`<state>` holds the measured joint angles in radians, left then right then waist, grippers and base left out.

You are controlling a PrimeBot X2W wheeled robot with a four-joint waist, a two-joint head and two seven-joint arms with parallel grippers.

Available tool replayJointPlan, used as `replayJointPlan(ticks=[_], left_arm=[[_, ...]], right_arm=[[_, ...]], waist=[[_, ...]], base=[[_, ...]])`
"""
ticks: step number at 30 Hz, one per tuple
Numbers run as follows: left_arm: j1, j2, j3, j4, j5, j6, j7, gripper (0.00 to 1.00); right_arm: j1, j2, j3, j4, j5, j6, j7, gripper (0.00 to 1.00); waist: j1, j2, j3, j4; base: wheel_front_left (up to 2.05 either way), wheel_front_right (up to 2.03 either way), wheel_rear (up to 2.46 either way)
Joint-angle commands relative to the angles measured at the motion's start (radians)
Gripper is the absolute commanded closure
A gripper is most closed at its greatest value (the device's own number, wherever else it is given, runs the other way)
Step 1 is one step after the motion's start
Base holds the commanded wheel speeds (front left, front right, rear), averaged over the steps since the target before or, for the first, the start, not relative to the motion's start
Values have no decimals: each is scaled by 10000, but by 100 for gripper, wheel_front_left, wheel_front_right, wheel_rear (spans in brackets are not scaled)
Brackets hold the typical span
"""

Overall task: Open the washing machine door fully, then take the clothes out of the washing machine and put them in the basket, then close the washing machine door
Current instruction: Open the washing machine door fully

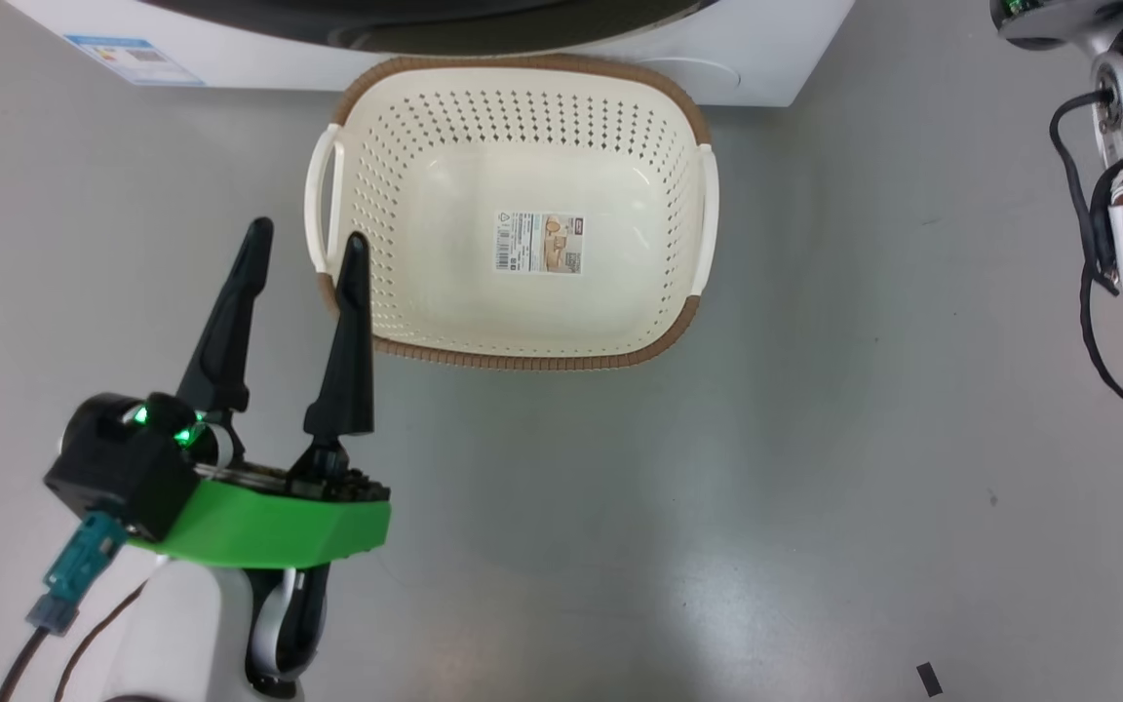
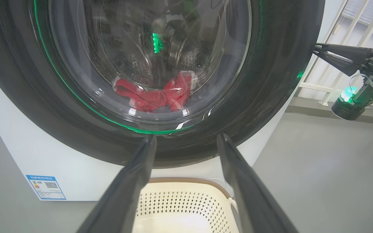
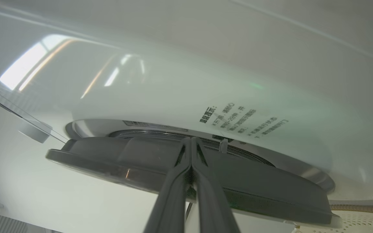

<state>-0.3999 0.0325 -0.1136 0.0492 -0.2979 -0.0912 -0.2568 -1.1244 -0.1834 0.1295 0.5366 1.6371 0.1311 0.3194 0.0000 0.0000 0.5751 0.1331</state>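
Right now my left gripper [image 1: 308, 237] hangs spread wide beside the basket [image 1: 522, 359]. My right gripper [image 3: 190, 140] is pinched together at the washing machine door [image 3: 108, 155].

- The washing machine door [image 2: 270, 97] covers the drum mouth. The clothes [image 2: 154, 95] lie behind its glass, with no way in from the front.
- The basket [image 1: 522, 359] stands on the floor [image 1: 766, 507] close against the washing machine [image 1: 776, 58], under the door. It bars a low approach there, though its top is open.
- Bare floor spreads either side of the basket.
- The left gripper [image 1: 308, 234], jaws apart, is at the basket's near left corner.
- The right gripper [image 3: 190, 140], jaws together, points at the door's rim.
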Motion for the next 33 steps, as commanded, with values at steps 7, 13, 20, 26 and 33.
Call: replayJointPlan(ticks=[7, 13, 20, 26, 33], left_arm=[[-199, 179, 206, -64, 73, -27, -49, 0], [-293, 179, 137, -8, 19, -40, -49, 0], [-387, 178, 159, 62, 41, -74, -49, 0], [-508, 183, 171, 219, 181, -114, -49, 0], [-562, 258, 254, 349, 332, -116, -49, 0]], right_arm=[[-783, 251, 118, 313, 176, -4, 517, 100], [-1112, 364, 193, 602, 145, -4, 746, 100], [-1436, 425, 404, 868, 67, -4, 1240, 100], [-1616, 609, 593, 839, 15, -4, 1606, 100], [-1319, 640, 968, 432, -285, -4, 1998, 100]], waist=[[0, 0, 218, 106], [0, 0, 350, 175], [0, 0, 488, 274], [0, 0, 546, 228], [0, 0, 367, 16]], base=[[0, 0, 0], [0, 0, 0], [0, 0, 0], [0, 0, 0], [0, 0, 0]])
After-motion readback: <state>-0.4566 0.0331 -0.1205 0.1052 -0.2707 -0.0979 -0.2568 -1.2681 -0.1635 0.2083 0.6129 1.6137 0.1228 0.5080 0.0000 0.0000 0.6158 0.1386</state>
